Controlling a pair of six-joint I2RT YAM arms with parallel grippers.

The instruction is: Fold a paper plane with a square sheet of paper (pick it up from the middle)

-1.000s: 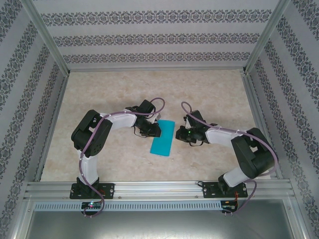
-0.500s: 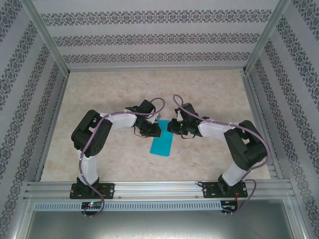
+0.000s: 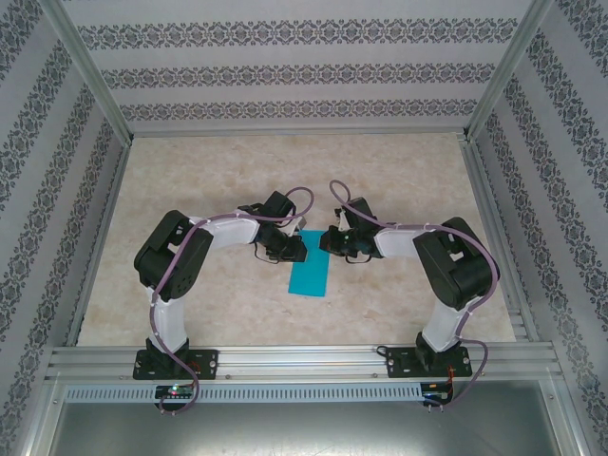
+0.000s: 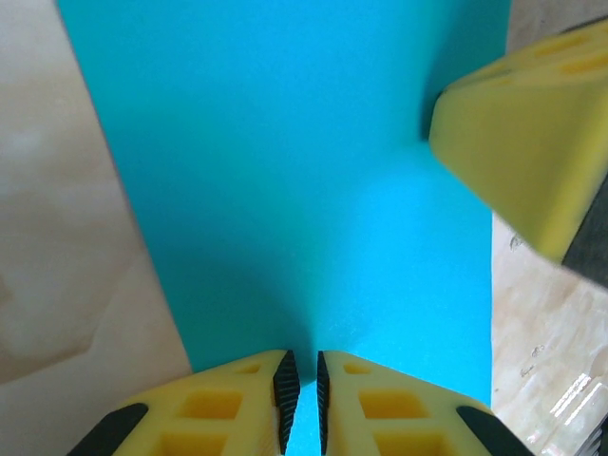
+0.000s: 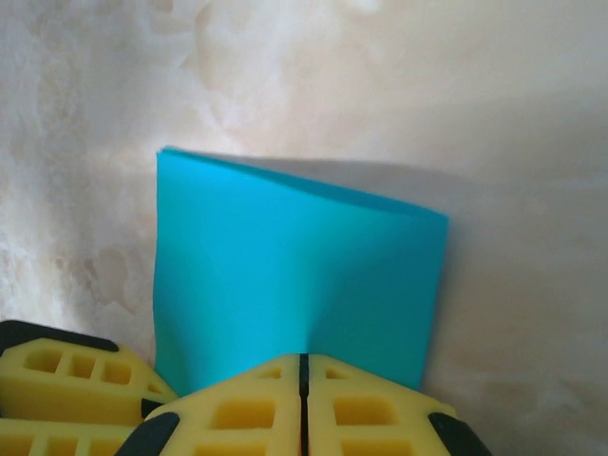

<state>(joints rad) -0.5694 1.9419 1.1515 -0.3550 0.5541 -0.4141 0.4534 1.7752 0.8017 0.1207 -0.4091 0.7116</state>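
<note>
Item: square sheet of paper (image 3: 309,274), turquoise, plain; I see it doubled into a narrow oblong

Location: middle of the table (image 3: 209,180), between the two arms, long side running near to far; the far end is under both claws and the near end lies free and flat

Claw, left: the left gripper (image 4: 302,370) has its fingers (image 4: 228,408) slightly apart, resting over the sheet's left edge

Claw, right: the right gripper (image 5: 304,366) is pressed closed on the opposite edge, and the paper lies smooth beneath the fingertips

Why held so: my judgement is that the two claws press on the far end from above so one can anchor the layers while the other turns a corner. Pressed from above, so thin a sheet cannot slide on the smooth top

Layers: the right wrist view shows the far edge arching up off the table and casting a shadow. It is probably two plies, though I cannot be sure from this angle

Count: one sheet; two arms; two claws; four yellow fingers

Stage: I take it the half fold is in and the nose folds are not yet made
</note>
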